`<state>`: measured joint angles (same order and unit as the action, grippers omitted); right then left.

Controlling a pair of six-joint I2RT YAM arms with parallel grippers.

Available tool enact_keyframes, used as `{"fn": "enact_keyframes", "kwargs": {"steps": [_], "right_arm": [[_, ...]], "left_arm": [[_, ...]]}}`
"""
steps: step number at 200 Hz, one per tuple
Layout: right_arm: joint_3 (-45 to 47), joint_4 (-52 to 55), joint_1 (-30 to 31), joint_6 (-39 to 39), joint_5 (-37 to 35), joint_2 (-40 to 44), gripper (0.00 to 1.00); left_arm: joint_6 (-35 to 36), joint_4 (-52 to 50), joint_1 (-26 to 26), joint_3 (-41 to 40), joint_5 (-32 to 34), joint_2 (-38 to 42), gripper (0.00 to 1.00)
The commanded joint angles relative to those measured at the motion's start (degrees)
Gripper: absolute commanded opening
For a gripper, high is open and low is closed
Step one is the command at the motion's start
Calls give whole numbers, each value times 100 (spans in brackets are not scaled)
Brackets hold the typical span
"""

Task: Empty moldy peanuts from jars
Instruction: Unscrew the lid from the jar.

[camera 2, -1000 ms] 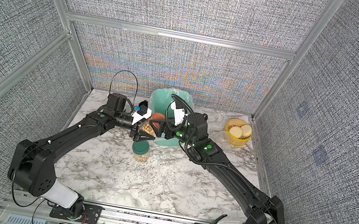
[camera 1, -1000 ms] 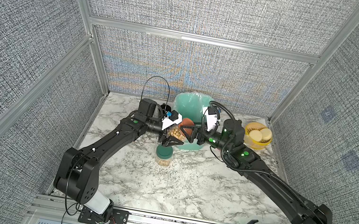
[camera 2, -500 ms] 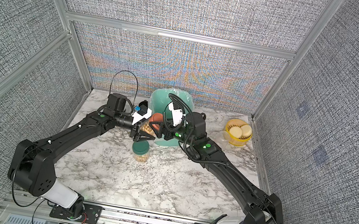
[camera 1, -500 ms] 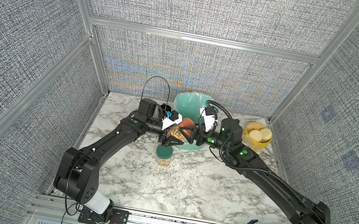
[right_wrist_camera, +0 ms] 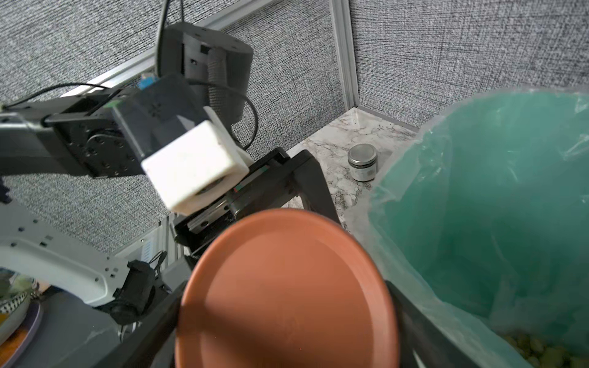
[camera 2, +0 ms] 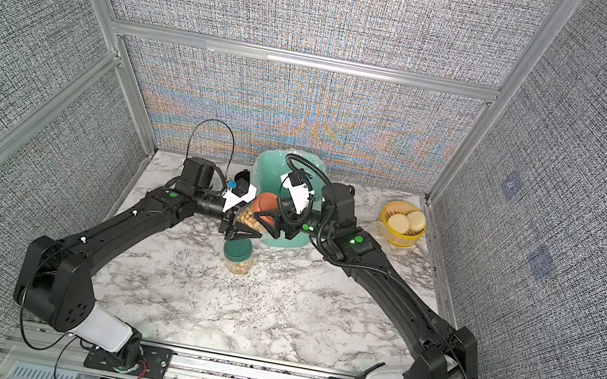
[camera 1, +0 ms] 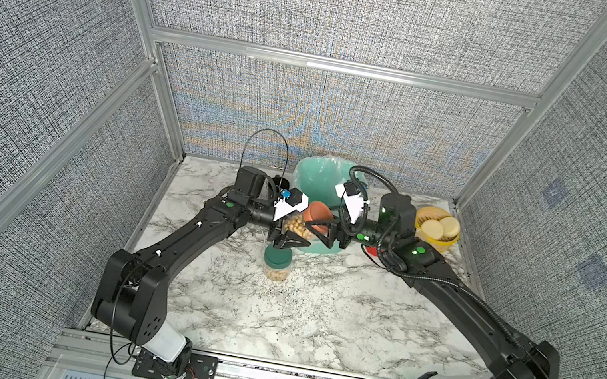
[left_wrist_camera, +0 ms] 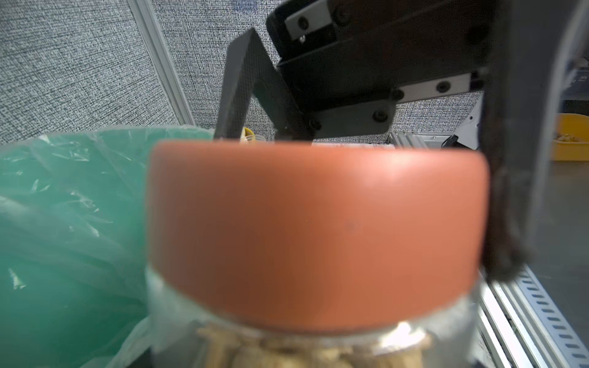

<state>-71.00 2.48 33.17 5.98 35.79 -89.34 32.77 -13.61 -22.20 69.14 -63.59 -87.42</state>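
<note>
Note that the left gripper [camera 1: 294, 234] is clamped on the clear body of the terracotta-lidded jar [camera 1: 297, 226]. It holds the jar tilted above the marble tabletop [camera 1: 312, 318] at far centre, just beside the near-left edge of the green-lined bin [camera 1: 312, 175]. The moldy peanuts [camera 1: 294, 223] fill this jar. Its terracotta lid [camera 1: 318, 213] is on and faces up toward the bin. The right gripper [camera 1: 320, 225] brackets that lid, one finger on each side; you cannot tell whether its jaws press on it. The green-lidded jar [camera 1: 277, 264] stands upright on the tabletop, just nearer than the held jar, with peanuts inside. Loose peanuts [right_wrist_camera: 538, 352] lie at the bottom of the bin. A yellow bowl [camera 1: 436, 247] of cream discs [camera 1: 439, 227] sits at far right.
</note>
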Motion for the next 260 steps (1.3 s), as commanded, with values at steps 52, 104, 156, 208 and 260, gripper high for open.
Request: {"fn": "enact_keyframes", "kwargs": {"steps": [52, 104, 156, 208, 260], "right_arm": [[-506, 755, -255, -3028, 1285, -83, 67], [-681, 901, -384, -3872, 1314, -172, 75], [-713, 562, -443, -3353, 1285, -171, 98], [-626, 206, -439, -2534, 1183, -51, 98], [-159, -468, -430, -720, 704, 232, 98]], "left_arm": [[294, -420, 14, 134, -337, -17, 0], [428, -582, 22, 212, -374, -84, 0], [416, -556, 22, 205, -342, -83, 0], [383, -504, 22, 196, -338, -109, 0], [181, -118, 27, 33, -155, -25, 0]]}}
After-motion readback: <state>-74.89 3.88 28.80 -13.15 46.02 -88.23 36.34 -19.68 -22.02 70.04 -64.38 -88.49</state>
